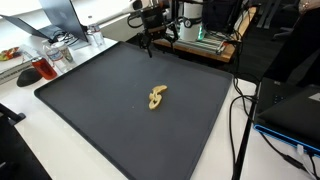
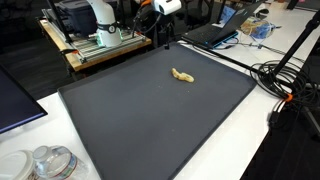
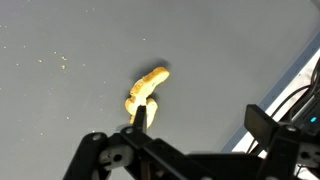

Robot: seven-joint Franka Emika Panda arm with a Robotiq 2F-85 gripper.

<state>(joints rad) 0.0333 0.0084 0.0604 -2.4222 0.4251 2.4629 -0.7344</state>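
At the bottom of the wrist view, closest to the lens, the black linkage of the jaws spans the frame. The jaws stand spread, with nothing between them. One fingertip (image 3: 140,114) rises at the centre and overlaps the lower end of the tan piece (image 3: 148,88) in the picture. The piece, curved and lumpy, lies flat on the dark mat (image 3: 70,50) at mid-frame. At the right edge the mat ends against the white desk (image 3: 312,75), where dark cables (image 3: 298,100) run.

In an exterior view, clear tubs (image 2: 45,162) sit on the desk at the lower left, nearest the camera, just off the mat's near corner. Beyond them the mat fills the middle of the frame. The piece (image 2: 182,75) lies alone on it, toward the far side, in the upper middle of the frame.

In both exterior views the jaws hang from the arm (image 1: 150,18) over the mat's far edge, at the upper middle of the frame. They are clear of the surface and well apart from the piece. Farther back stands a wooden stand (image 2: 100,55), at the upper left.
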